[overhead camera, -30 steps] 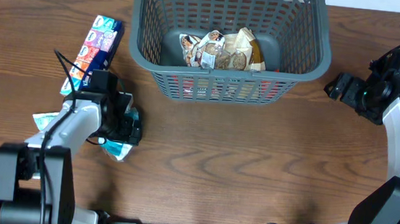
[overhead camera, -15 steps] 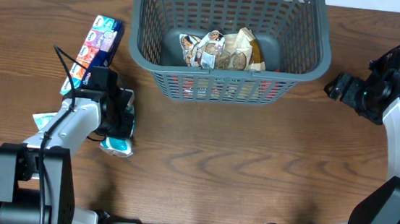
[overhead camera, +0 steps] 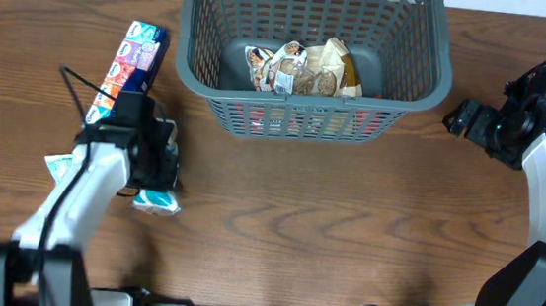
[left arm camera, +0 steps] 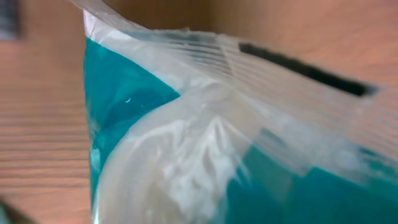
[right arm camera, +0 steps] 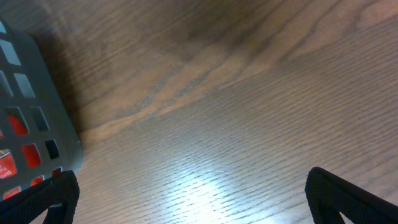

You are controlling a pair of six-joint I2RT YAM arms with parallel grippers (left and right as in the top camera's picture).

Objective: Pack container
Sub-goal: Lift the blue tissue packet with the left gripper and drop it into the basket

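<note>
Grey-blue slotted container (overhead camera: pixel 219 109) sits upper centre on the wooden tabletop (overhead camera: pixel 326 227), snack packets (overhead camera: pixel 295 68) inside. At lower left, the left gripper (overhead camera: pixel 158 175) clasps a teal packet (overhead camera: pixel 158 201). At right, the right gripper (overhead camera: pixel 459 118) hangs released.

Overhead view bright, evenly lit, sharp; soft shadow under container (overhead camera: pixel 193 47) front wall. Left wrist view heavily blurred, teal-white packet (left arm camera: pixel 186 155) too close for focus. Right wrist view sharp; glare patch on table (right arm camera: pixel 199 186), dark shadow beside container.
</note>
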